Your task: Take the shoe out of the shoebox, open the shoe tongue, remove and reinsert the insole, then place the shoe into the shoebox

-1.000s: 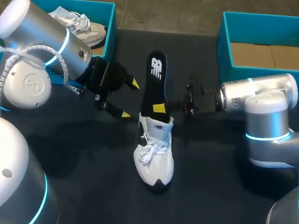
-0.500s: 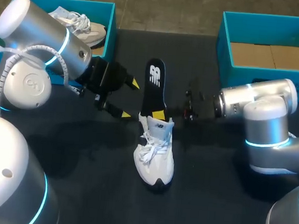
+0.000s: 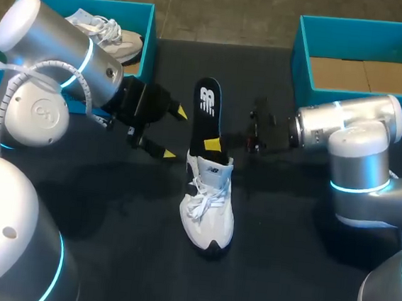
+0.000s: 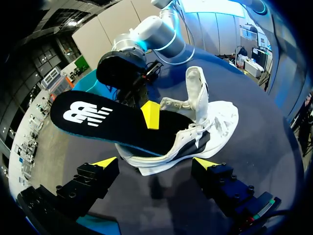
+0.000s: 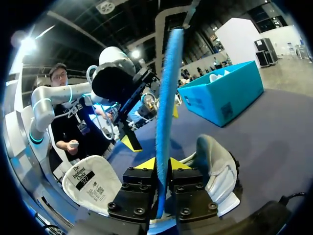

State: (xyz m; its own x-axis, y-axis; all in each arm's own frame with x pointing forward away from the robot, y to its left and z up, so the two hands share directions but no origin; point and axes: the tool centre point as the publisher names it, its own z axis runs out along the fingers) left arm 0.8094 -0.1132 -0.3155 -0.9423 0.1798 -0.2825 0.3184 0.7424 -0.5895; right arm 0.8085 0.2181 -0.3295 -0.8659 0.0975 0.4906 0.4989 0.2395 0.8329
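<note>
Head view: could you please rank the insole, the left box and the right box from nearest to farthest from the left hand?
1. The insole, just right of the left hand.
2. The left box, behind it, leftward.
3. The right box, far right.

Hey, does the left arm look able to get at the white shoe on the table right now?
Probably yes. The left end effector is open beside the shoe, with nothing between them; the right end effector only clamps the insole.
</note>
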